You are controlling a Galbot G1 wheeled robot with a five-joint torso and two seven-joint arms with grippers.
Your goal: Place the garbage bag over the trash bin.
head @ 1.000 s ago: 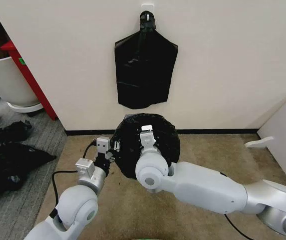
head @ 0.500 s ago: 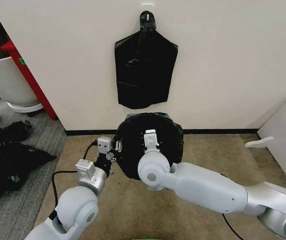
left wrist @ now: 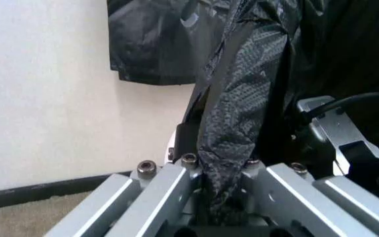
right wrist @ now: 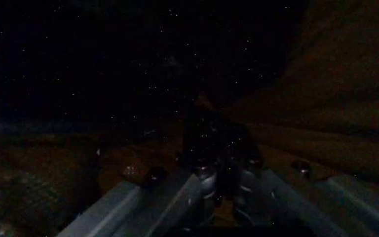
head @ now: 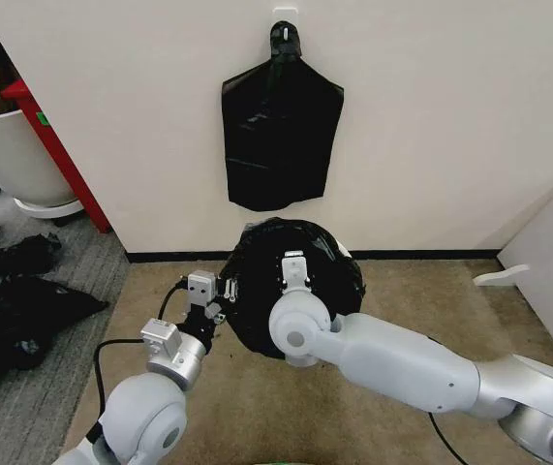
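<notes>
While the garbage bag [head: 300, 281] is spread over the trash bin against the wall's foot, a fold is clamped in the left gripper [left wrist: 222, 197]; the right gripper [head: 293, 263] is buried inside, its grip indiscernible, presumably to open the mouth.

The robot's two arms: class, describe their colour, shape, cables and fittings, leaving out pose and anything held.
Both arms have smooth, rounded silver-grey shells with ball-like joints. The left arm ends in small boxy grey modules, with a black cable looping beside them. The right arm is a thick, tapering tube. The left end effector has flat, brushed-metal fingers fixed with small bolts.
</notes>
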